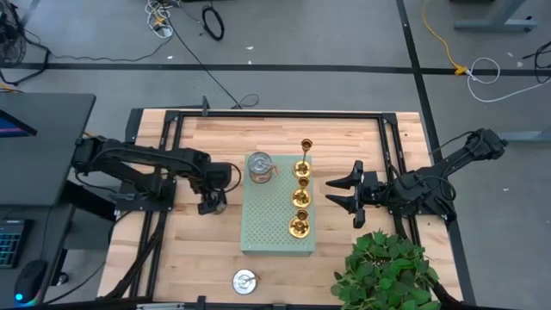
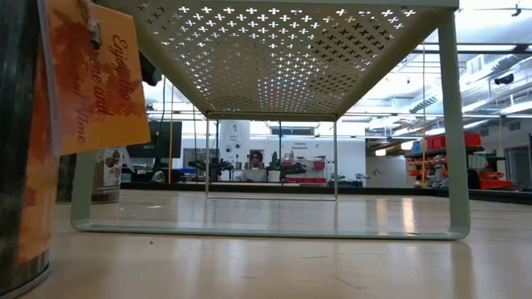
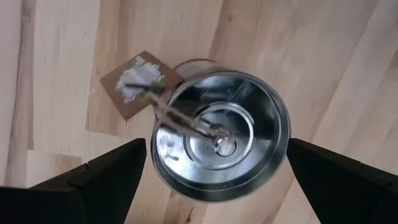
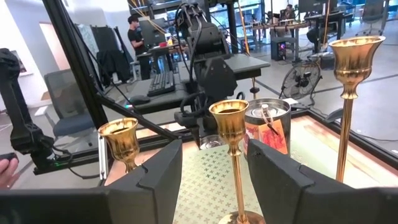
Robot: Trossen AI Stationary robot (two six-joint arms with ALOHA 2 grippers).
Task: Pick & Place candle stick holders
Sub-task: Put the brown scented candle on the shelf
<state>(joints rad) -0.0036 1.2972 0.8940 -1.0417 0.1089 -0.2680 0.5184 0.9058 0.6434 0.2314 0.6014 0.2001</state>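
Three gold holders stand in a row along the right side of the pale green board [image 1: 267, 232]: a tall slender one [image 1: 305, 157] at the far end, a middle one [image 1: 301, 196] and a near one [image 1: 299, 226]. One squat silver holder [image 1: 260, 167] stands on the board's far left corner, and another [image 1: 244, 281] stands on the table near the front edge. My left gripper [image 1: 212, 205] points down, open, over a third silver holder [image 3: 221, 140] with a brown tag on the table left of the board. My right gripper [image 1: 334, 193] is open, level and right of the middle gold holder [image 4: 231, 143].
A potted plant [image 1: 389, 269] stands at the table's near right corner, close to my right arm. Black frame rails [image 1: 284, 114] run along the far and side edges. In the low view the board [image 2: 274, 50] stands on legs, and the front silver holder [image 2: 25, 166] fills the left.
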